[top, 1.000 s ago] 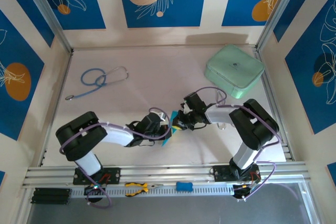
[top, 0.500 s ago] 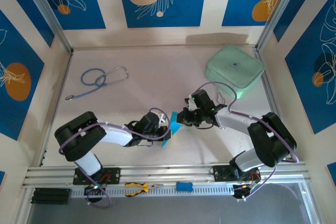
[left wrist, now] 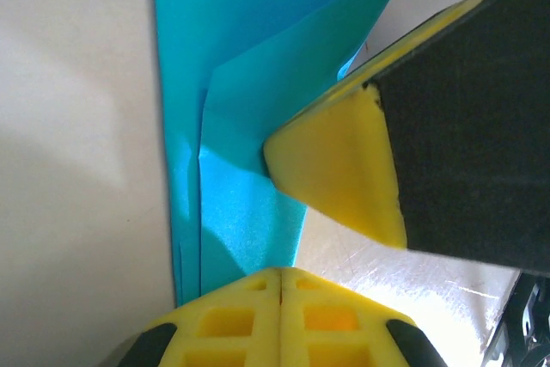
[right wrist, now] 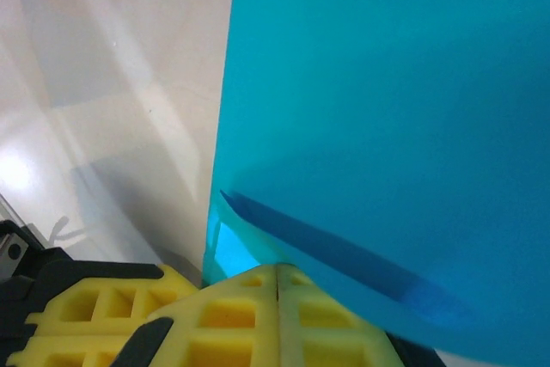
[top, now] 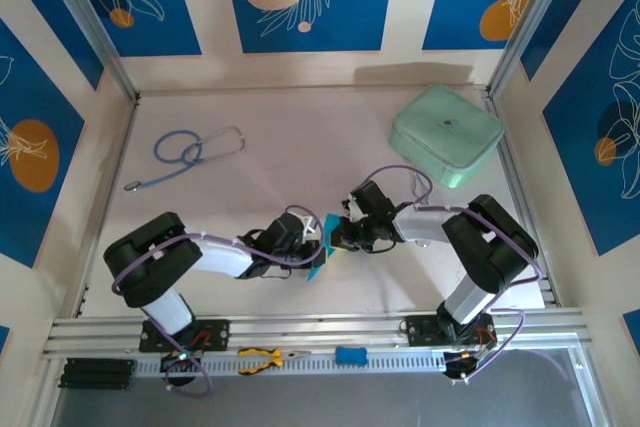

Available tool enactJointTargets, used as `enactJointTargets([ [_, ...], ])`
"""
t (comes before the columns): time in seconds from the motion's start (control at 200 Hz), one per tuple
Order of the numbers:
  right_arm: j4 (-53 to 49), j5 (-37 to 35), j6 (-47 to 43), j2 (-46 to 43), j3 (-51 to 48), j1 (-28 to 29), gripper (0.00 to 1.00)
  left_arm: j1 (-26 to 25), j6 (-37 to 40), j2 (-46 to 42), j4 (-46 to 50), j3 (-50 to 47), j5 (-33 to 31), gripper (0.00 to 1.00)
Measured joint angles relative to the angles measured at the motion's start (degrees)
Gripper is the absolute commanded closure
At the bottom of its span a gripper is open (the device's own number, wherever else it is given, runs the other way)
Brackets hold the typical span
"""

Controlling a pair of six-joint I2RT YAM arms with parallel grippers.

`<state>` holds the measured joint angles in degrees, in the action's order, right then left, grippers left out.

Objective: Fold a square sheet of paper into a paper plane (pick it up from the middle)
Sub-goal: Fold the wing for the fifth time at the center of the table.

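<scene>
The square sheet of paper (top: 318, 267), bright cyan and folded with creases, is on the table between my two grippers at the table's middle front. My left gripper (top: 316, 244) is shut on the paper's lower edge; in the left wrist view its yellow fingers (left wrist: 249, 320) meet with the paper (left wrist: 245, 126) running up from them. My right gripper (top: 337, 235) is shut on the paper from the other side; in the right wrist view its jaws (right wrist: 277, 271) pinch a folded flap of the paper (right wrist: 387, 83). The two grippers nearly touch.
A mint-green case (top: 446, 134) sits at the back right. A blue-tubed stethoscope (top: 190, 152) lies at the back left. Yellow-handled pliers (top: 262, 358) and a small blue block (top: 350, 354) rest on the front rail (top: 560, 322).
The right arm's elbow swung out to the right and then came back in. Its gripper edged left toward the left gripper and pinched tighter. The left arm held still.
</scene>
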<state>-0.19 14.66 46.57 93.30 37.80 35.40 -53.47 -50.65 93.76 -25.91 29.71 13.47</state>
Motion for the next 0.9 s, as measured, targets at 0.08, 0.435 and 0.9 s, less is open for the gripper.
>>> enactJointTargets([
  [0.08, 1.0, 0.1, 0.2, 0.0, -0.4, -1.3, 0.93, 0.0, 0.0, 0.1, -0.1, 0.0, 0.0, 1.00],
  [0.435, 3.5, 1.2, 0.2, 0.0, -1.6, -8.7, 0.93, 0.1, 0.0, 0.7, -1.1, 0.0, 0.5, 1.00],
  [0.9, 1.6, 1.1, 0.1, -0.1, -0.8, -14.1, 0.93, 0.1, 0.0, 1.4, -2.5, 0.0, 1.1, 1.00],
])
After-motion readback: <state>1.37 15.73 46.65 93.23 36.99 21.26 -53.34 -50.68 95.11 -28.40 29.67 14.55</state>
